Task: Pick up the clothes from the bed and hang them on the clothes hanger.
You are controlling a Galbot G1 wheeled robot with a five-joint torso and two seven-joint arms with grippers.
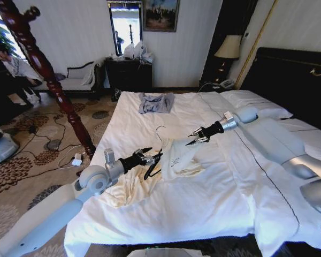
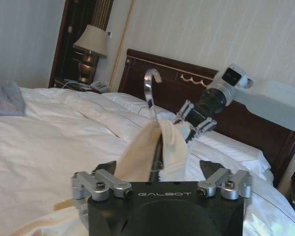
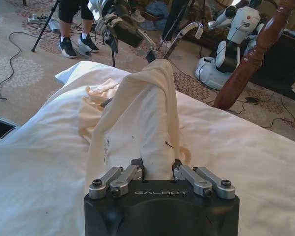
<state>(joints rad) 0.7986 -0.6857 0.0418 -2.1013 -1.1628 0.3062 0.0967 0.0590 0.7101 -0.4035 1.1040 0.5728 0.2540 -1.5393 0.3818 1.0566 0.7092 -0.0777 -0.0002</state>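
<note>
While the wide white bed (image 1: 214, 203) fills most of the head view, the reddish-brown wooden pole (image 1: 48, 75) is seen at about ten o'clock, slanting down to the carpet beside the mattress. Lower, at about eight o'clock, the left arm is stretched over the near side of the bed, and its left pincer (image 1: 154, 158) is wide open around the black clothes hanger (image 1: 151, 167), which is held tilted above the sheet. In the left wrist view the hanger's silver hook (image 2: 149, 88) is seen rising behind the fabric, and the cream cloth (image 2: 152, 152) is draped over the hanger just ahead of the left pincer (image 2: 160, 172).

Just right of the hanger, near the centre of the head view, the cream clothes (image 1: 181, 159) are lifted partly off the sheet, with more of the fabric trailing flat towards seven o'clock. A folded grey-blue garment (image 1: 155, 102) is left lying at about twelve o'clock, well apart from the cream one.

Further right, at about two o'clock, the right arm is extended from the headboard side, and the right pincer (image 1: 196, 139) is closed on the upper edge of the clothes. In the right wrist view the cloth (image 3: 142, 128) is seen gathered between the fingers (image 3: 184, 173) of the right pincer (image 3: 160, 169).
</note>
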